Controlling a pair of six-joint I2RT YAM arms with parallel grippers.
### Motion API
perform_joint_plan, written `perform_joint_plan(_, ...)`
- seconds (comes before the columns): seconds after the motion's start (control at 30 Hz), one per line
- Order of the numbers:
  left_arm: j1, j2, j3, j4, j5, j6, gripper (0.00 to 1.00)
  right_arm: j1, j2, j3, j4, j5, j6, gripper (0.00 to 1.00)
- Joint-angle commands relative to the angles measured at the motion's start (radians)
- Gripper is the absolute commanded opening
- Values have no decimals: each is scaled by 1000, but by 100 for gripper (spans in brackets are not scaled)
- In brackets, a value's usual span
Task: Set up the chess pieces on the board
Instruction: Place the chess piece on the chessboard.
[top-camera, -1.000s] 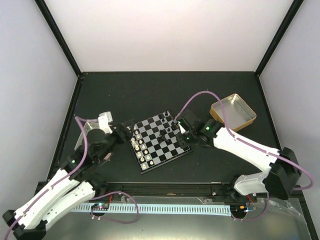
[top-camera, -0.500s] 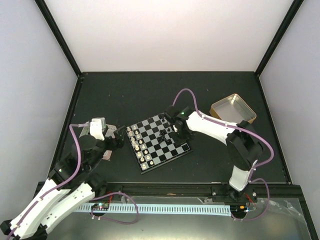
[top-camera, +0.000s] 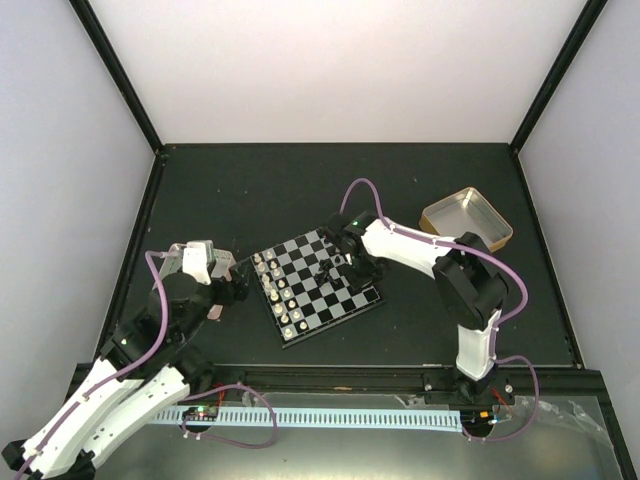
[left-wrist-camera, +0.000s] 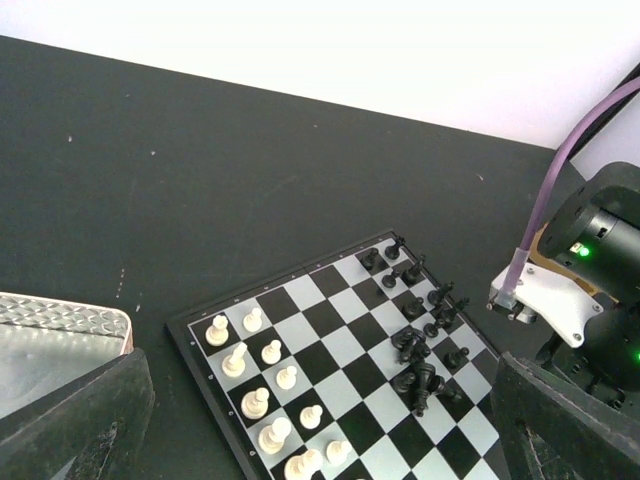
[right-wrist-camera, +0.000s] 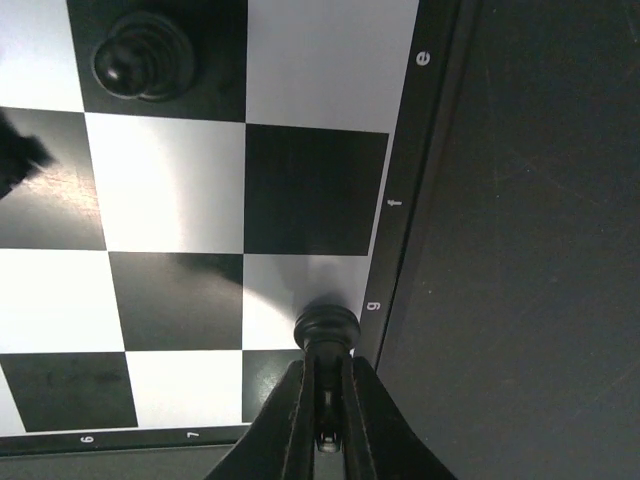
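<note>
My right gripper is pinched shut on a black chess piece at a pale square on the board's edge, while my left gripper hangs wide open and empty just left of that board.

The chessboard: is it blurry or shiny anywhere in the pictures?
Right wrist view: board sharp, a soft shadow above the black piece at the right pincer; a blurred dark blob at the left edge. Left wrist view: board sharp, near fingers blurry.
</note>
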Motion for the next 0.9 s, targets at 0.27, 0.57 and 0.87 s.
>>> perform_joint_plan(0.27,8,4,-1,-27,-38,-10,94,-7,25,30,-2,-2,-29,13)
perform_joint_plan(0.57,8,29,-3,-29,-37,-12,95,-8,19,35,9,-2,-13,22)
perform_joint_plan(0.87,8,33,-3,-29,-36,-11,95,-8,7,30,30,-10,6,12)
